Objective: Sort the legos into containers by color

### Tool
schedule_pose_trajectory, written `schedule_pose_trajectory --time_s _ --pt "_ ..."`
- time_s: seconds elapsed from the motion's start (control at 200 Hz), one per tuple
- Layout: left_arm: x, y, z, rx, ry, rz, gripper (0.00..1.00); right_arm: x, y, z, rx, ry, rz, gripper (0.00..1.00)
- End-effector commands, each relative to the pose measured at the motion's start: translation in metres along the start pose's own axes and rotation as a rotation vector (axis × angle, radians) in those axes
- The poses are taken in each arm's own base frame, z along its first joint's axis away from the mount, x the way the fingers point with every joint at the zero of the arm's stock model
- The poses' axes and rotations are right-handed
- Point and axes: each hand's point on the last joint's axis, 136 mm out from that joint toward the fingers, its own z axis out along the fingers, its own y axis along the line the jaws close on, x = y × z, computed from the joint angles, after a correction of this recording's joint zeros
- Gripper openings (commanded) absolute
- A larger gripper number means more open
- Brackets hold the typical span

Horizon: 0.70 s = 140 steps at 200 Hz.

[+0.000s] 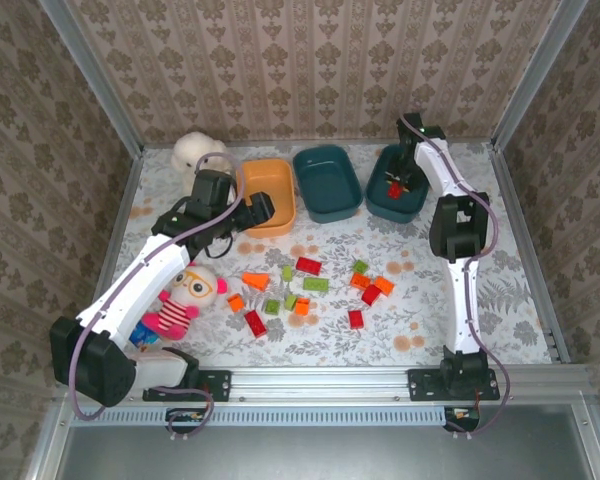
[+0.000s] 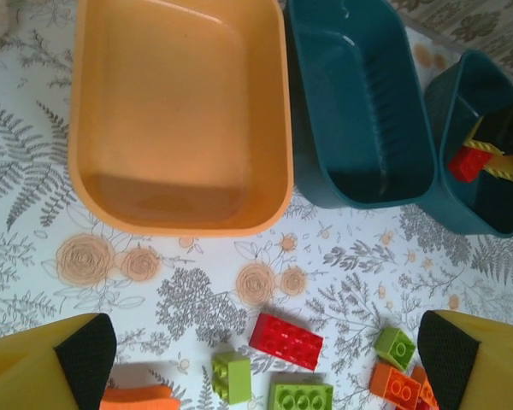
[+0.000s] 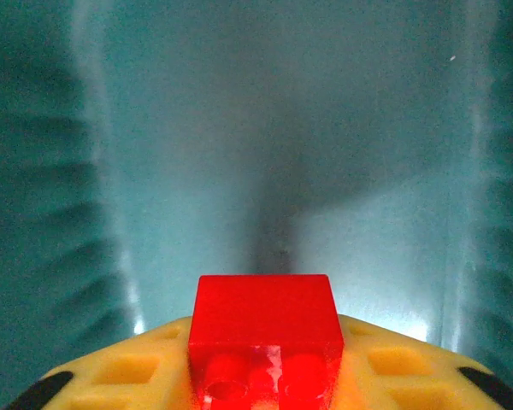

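Three tubs stand in a row at the 12 o'clock edge of the table: the orange tub toward 11, the middle tub at 12 and the right tub toward 1, the last two dark teal. The orange and middle tubs hold nothing.

The right gripper reaches down into the right tub. Its jaws are closed on a red brick, which sits studs-up between the yellow fingers above the tub's teal floor. The left wrist view shows that brick inside the right tub's rim, pinched between the fingers.

The left gripper hangs over the 9 o'clock rim of the orange tub. Its jaws are spread wide with nothing between them, and one black fingertip shows at each lower corner of its own view.

About fifteen loose bricks lie scattered on the table from the centre toward 6 o'clock, red, orange and light green mixed together. A red one lies nearest the tubs, at 6 o'clock from the middle tub.

A plush doll lies at 8 o'clock, partly under the left arm. A white plush sits at 11 o'clock, beside the orange tub.
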Motion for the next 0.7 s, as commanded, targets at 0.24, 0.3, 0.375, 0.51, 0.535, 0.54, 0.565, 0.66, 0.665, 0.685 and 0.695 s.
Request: schedule_pose_trajectory --time_s 0.24,0.3,0.375,0.51,0.535,0.54,0.565,0.66,0.665,0.685,0.695 --pt "0.053 0.044 0.002 -0.19 0.128 -0.247 0.8 -0.006 0.033 -0.089 -0.115 -0.094 -0.105 0.66" --pt "0.066 0.051 0.006 -0.234 0.147 -0.323 0.76 -0.001 0.046 -0.126 -0.157 -0.161 -0.144 0.66" --pt "0.082 0.061 0.013 -0.307 0.159 -0.427 0.75 0.019 0.072 -0.172 -0.261 -0.257 -0.215 0.66" --pt "0.105 0.076 0.03 -0.403 0.176 -0.646 0.75 0.094 0.114 -0.236 -0.497 -0.376 -0.394 0.69" --pt "0.107 0.077 0.033 -0.413 0.175 -0.673 0.75 0.111 0.119 -0.246 -0.555 -0.391 -0.423 0.7" --pt "0.108 0.078 0.033 -0.416 0.175 -0.678 0.75 0.114 0.12 -0.248 -0.569 -0.396 -0.429 0.71" --pt "0.109 0.079 0.036 -0.43 0.174 -0.706 0.75 0.132 0.125 -0.255 -0.635 -0.404 -0.455 0.72" --pt "0.114 0.082 0.046 -0.487 0.179 -0.779 0.75 0.186 0.123 -0.272 -0.816 -0.374 -0.491 0.74" --pt "0.114 0.081 0.047 -0.49 0.179 -0.782 0.75 0.189 0.122 -0.272 -0.821 -0.369 -0.49 0.74" --pt "0.116 0.082 0.048 -0.504 0.183 -0.795 0.74 0.199 0.12 -0.269 -0.838 -0.346 -0.491 0.74" --pt "0.117 0.082 0.049 -0.511 0.185 -0.801 0.74 0.203 0.118 -0.272 -0.854 -0.345 -0.493 0.74"
